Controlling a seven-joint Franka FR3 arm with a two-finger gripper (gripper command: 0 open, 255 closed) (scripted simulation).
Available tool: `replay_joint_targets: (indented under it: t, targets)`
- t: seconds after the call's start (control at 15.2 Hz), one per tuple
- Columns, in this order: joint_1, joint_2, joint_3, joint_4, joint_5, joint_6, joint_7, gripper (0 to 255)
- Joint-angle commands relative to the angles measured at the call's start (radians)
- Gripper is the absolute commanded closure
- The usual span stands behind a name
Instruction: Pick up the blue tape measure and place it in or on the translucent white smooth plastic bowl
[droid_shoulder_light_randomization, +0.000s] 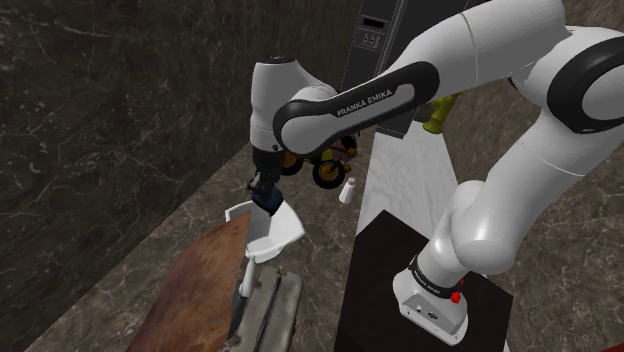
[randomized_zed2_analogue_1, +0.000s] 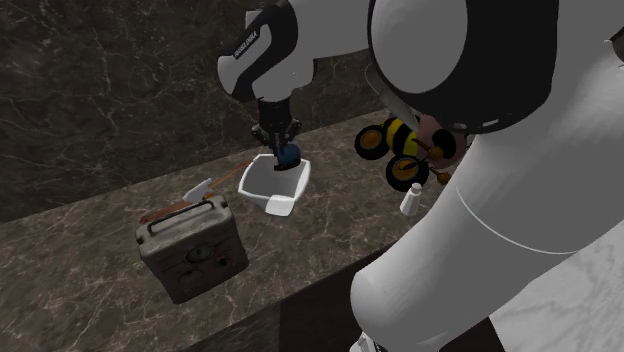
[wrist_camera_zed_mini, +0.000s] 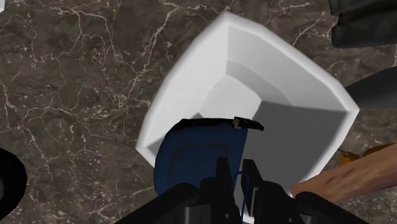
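Directly above a squarish white bowl (wrist_camera_zed_mini: 283, 73), the black tool (wrist_camera_zed_mini: 236, 167) of a white robot arm pinches a blue tape measure (wrist_camera_zed_mini: 194, 153), its two fingers set close together on one edge of the casing. The tape measure hangs in the air, clear of the dark marbled worktop (wrist_camera_zed_mini: 76, 76). It is over the bowl's rim nearest the tool rather than over its middle. It is a rounded, hard-cased object with a small black tab at one side. It looks stiff, compact and probably smooth, so a grip across its flat faces seems the surest hold. The present off-centre pinch may let it swing or slip. The bowl sits upright on the worktop, and its visible inside is bare, with sloping walls and a flat floor. Near it, in the second exterior view, stand a battered brown box (randomized_zed2_analogue_1: 190, 245) and a yellow and black wheeled toy (randomized_zed2_analogue_1: 395, 140).
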Motion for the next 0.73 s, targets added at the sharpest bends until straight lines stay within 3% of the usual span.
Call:
replay_joint_targets:
  t: [0.0,0.66]
  targets:
    - [0.001,0.012,0.002,-0.019,-0.002,0.032,0.003,255]
    - [0.001,0.029,0.002,-0.033,-0.006,0.063,0.006,255]
